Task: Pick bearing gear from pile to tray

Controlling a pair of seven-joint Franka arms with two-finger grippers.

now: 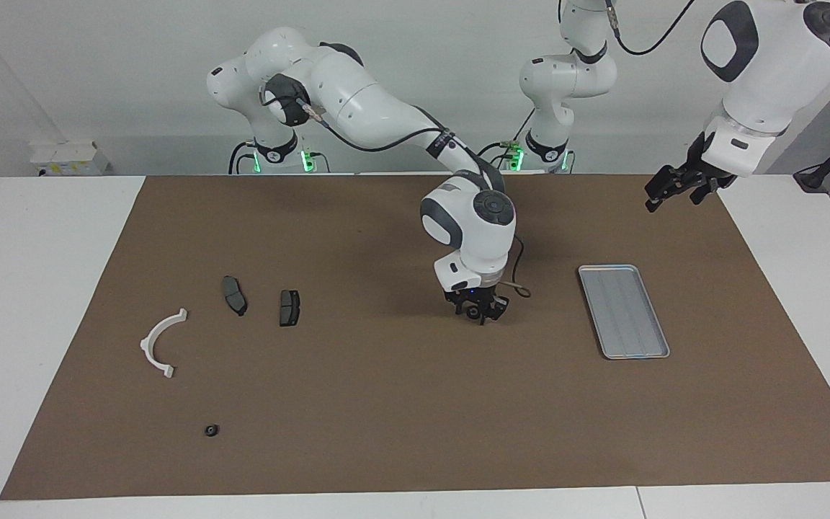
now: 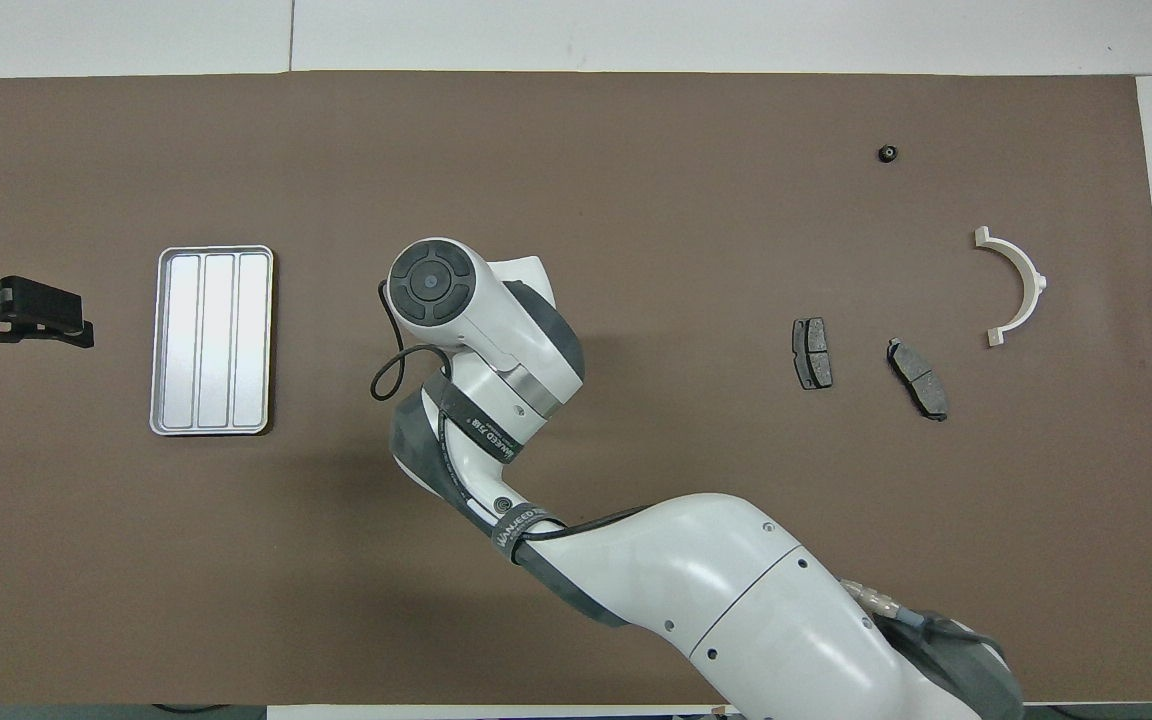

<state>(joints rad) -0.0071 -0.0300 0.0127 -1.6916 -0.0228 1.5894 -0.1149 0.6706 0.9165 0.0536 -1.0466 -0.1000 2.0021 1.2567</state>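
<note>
The pile lies toward the right arm's end of the mat: a white half-ring bracket, two dark grey brake pads and a tiny black round piece. The silver-grey tray lies toward the left arm's end and holds nothing. My right gripper hangs just above the mat between pile and tray, and is opening. In the overhead view its own wrist hides it. My left gripper waits open in the air, beside the tray toward the mat's end.
A brown mat covers most of the white table. A loop of thin cable hangs from the right wrist. The right arm's forearm stretches low over the mat on the robots' side.
</note>
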